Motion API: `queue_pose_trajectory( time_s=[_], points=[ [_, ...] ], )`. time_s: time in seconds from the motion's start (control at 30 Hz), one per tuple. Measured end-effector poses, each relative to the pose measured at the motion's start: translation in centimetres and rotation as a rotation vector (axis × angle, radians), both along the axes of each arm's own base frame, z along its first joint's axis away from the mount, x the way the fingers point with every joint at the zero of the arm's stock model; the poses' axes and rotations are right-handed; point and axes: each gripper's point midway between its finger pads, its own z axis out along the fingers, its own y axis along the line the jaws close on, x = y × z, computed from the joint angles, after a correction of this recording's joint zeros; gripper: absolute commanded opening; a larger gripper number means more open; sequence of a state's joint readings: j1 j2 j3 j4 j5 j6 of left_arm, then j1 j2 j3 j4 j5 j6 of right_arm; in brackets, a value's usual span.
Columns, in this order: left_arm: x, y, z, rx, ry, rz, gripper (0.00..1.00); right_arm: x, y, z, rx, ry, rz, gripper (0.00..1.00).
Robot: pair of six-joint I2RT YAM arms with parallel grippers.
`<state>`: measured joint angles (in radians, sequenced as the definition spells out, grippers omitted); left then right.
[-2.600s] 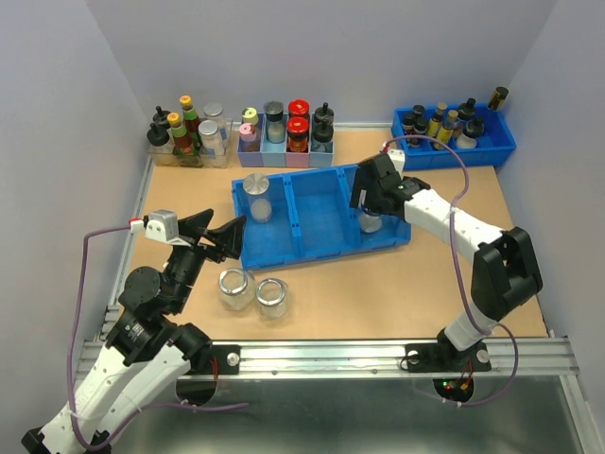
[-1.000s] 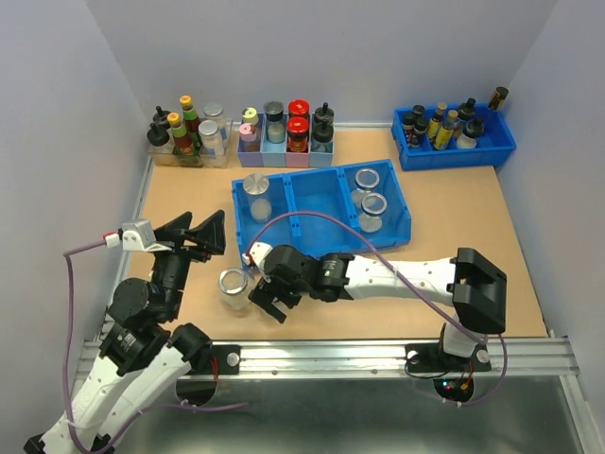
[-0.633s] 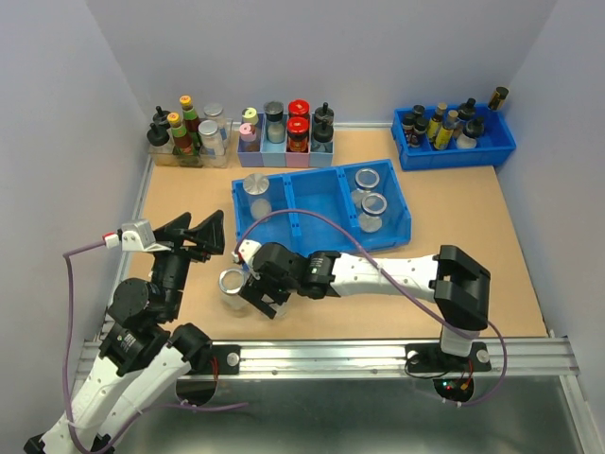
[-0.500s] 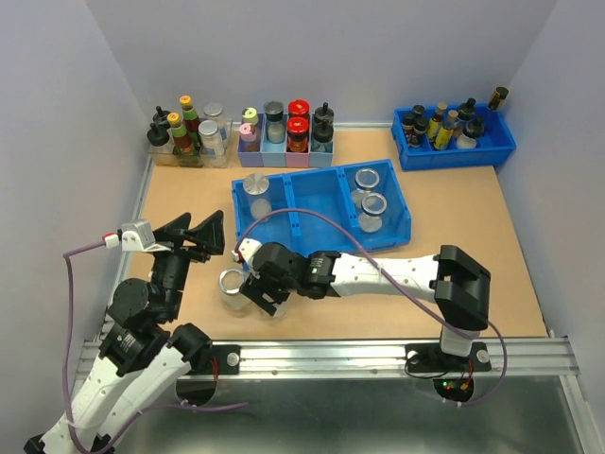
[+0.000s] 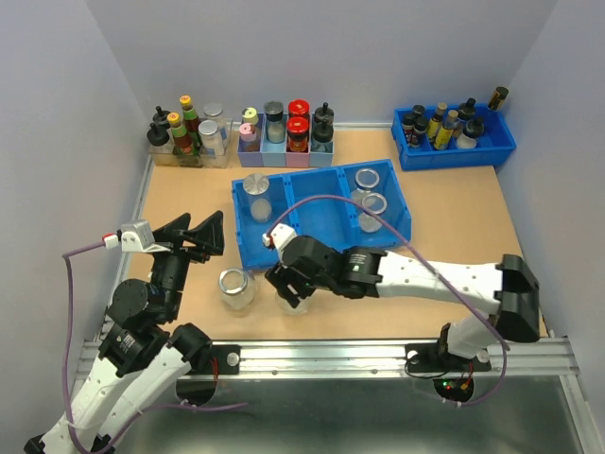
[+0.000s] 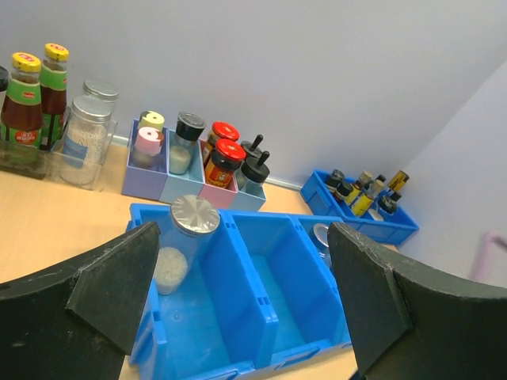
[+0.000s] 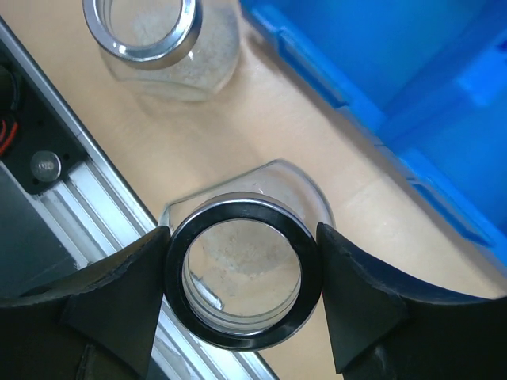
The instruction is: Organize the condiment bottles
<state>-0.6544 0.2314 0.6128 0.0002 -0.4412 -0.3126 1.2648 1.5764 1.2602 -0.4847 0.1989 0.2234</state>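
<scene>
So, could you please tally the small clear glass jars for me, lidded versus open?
Lidded glass jar: 1
Open glass jars: 4
Total: 5

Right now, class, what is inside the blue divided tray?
Left compartment: one lidded glass jar. Right compartment: two open glass jars. Middle compartment looks empty, though the right arm hides its near corner.
</scene>
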Motion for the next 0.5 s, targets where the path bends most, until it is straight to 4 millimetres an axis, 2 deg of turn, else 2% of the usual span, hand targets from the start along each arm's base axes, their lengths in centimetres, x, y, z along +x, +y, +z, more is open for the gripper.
queue_pose_trajectory(
  time_s=[0.13, 0.2, 0.37, 0.5],
  points=[
    [0.0, 0.0, 0.0, 0.001, 0.0, -0.001, 0.99, 1.3, -2.7, 4.5, 0.073, -0.055, -0.11, 0.0],
    [0.0, -0.1, 0.0, 0.001, 0.0, -0.003, 0.99, 3.5, -4.5, 6.5, 0.116, -0.079, -0.2, 0.0],
    [0.0, -0.2, 0.0, 0.002, -0.001, -0.007, 0.99, 10.5, -9.0, 7.8, 0.103, -0.149, -0.467, 0.0],
    [0.0, -0.2, 0.0, 0.002, -0.001, -0.009, 0.99, 14.7, -10.5, 7.9, 0.079, -0.171, -0.588, 0.01]
  ],
)
